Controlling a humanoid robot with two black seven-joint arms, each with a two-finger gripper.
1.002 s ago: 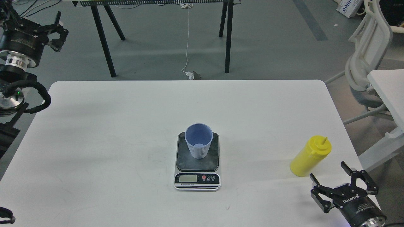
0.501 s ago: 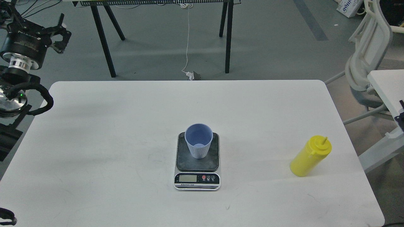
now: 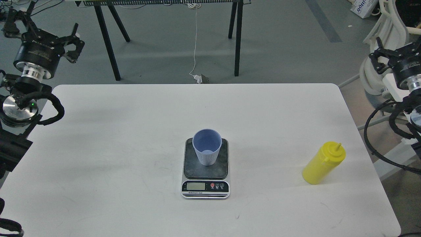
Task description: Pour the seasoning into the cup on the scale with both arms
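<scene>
Yellow plastic squeeze bottle (image 3: 323,163) with screw cap and pointed nozzle, standing upright on the right part of the white rectangular table (image 3: 131,148), near its right edge; nothing touches it. Light-blue tapered plastic cup (image 3: 207,146), ribbed on the lower part, mouth up, standing on the dark rounded weighing plate of the flat rectangular kitchen scale (image 3: 205,169) at the middle of the table; the scale's silver-white front strip with small display and round buttons faces the viewer. Bottle and cup are well apart, the bottle to the right of the scale and about level with its front part. Left black two-finger gripper (image 3: 42,28) is raised beyond the table's far-left corner, over the grey floor, fingers spread apart and holding nothing; it is well apart from the cup and farther still from the bottle. Right black two-finger gripper (image 3: 391,54) is raised off the table's right side, in front of a white chair (image 3: 378,39), fingers likewise spread and empty; the bottle stands below and to the left of it, well apart, with no contact. Black trestle legs (image 3: 108,42) stand on the floor behind the table.
</scene>
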